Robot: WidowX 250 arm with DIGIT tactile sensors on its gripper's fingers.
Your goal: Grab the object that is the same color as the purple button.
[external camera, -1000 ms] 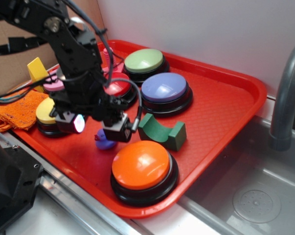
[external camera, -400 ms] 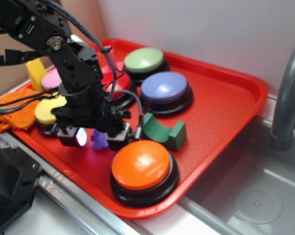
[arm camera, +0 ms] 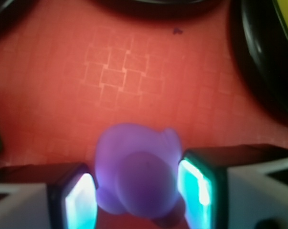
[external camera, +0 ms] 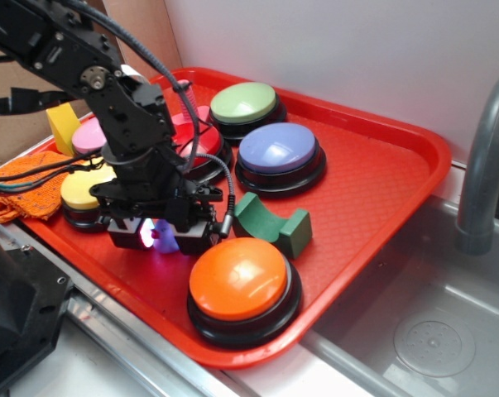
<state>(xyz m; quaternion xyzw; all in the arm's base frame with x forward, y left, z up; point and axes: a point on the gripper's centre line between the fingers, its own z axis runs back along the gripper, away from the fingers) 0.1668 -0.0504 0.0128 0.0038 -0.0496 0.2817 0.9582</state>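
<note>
Now the task looks nearly done, though the lift is still to come. The tiny purple rubber duck (arm camera: 136, 174) sits on the red plastic tray (external camera: 373, 190), just beside the big orange domed button (external camera: 239, 279) on the side facing the yellow domed button (external camera: 83, 188). The black gripper (external camera: 160, 234) is down at tray level, and the wrist view shows its two lit fingers (arm camera: 80, 202) bracketing the duck, one on each flank. The right-hand pad appears to press the duck's body; the left one sits at its edge with perhaps a sliver of gap, so I cannot tell whether the fingers have fully clamped or are only closing. The large lavender-blue domed button (external camera: 279, 149), which gives the colour to match, stands farther back from the orange button, beyond the green arch-shaped block (external camera: 274, 222).

Compared with a second ago, the gripper has dropped from above the duck to straddle it, and the fingers have drawn closer together since the frame just before. What remains, by my reading, is to firm the hold and raise the duck.
</note>
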